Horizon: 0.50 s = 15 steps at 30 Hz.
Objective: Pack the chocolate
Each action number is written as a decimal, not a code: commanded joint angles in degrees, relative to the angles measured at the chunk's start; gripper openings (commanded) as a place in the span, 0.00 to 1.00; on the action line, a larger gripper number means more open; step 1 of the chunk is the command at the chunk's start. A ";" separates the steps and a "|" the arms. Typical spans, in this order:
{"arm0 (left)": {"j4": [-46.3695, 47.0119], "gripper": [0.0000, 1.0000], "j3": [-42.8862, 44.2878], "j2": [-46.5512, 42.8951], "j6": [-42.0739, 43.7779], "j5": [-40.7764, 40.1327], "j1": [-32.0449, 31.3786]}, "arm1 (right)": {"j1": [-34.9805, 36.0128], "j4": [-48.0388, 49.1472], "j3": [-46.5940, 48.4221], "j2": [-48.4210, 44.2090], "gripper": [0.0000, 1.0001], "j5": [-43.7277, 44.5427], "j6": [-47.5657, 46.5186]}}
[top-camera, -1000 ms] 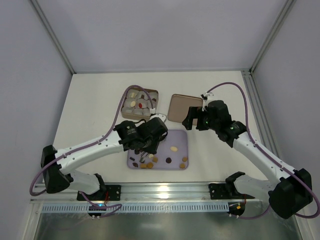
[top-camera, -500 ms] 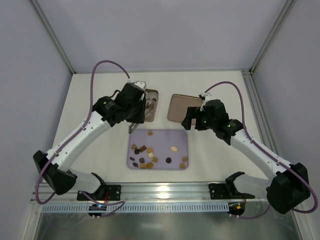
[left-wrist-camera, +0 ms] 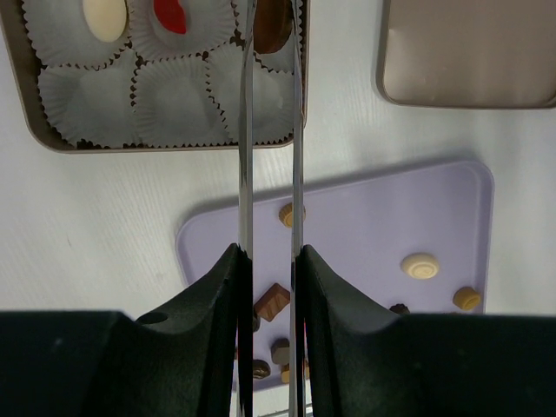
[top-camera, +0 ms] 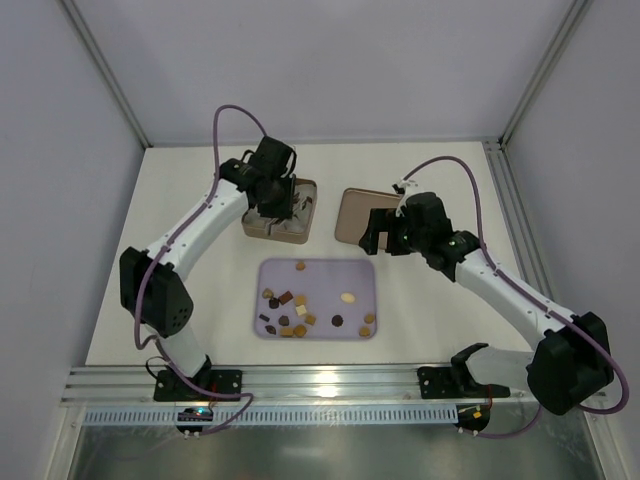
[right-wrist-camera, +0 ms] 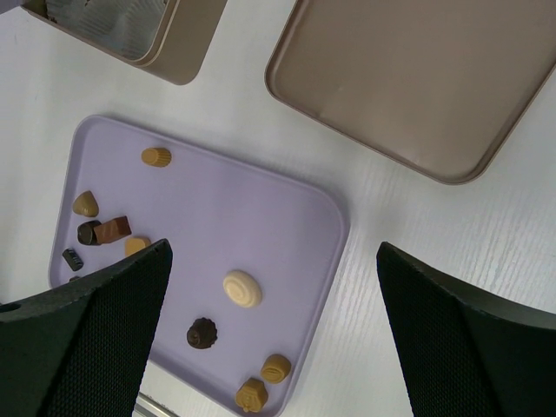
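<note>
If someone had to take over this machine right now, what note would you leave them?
Left gripper: shut on a brown chocolate, above the tin.
Right gripper: open, empty, hovering near the lid and purple tray.
Done: a cream piece and a red piece sit in the tin's paper cups.
Left: set down the held one, move the many loose chocolates from the tray, close the lid.

the tin (right-wrist-camera: pixel 187 43) is matt metal, cups (left-wrist-camera: pixel 174 100) crimped paper, tray (left-wrist-camera: pixel 365 217) smooth plastic.

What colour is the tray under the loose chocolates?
The tray is pale lilac; the right wrist view shows it best.
</note>
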 commanded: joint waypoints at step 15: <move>3.99 0.31 0.21 2.81 1.80 2.45 1.30 | 0.04 1.85 3.62 2.07 1.00 -0.74 -1.66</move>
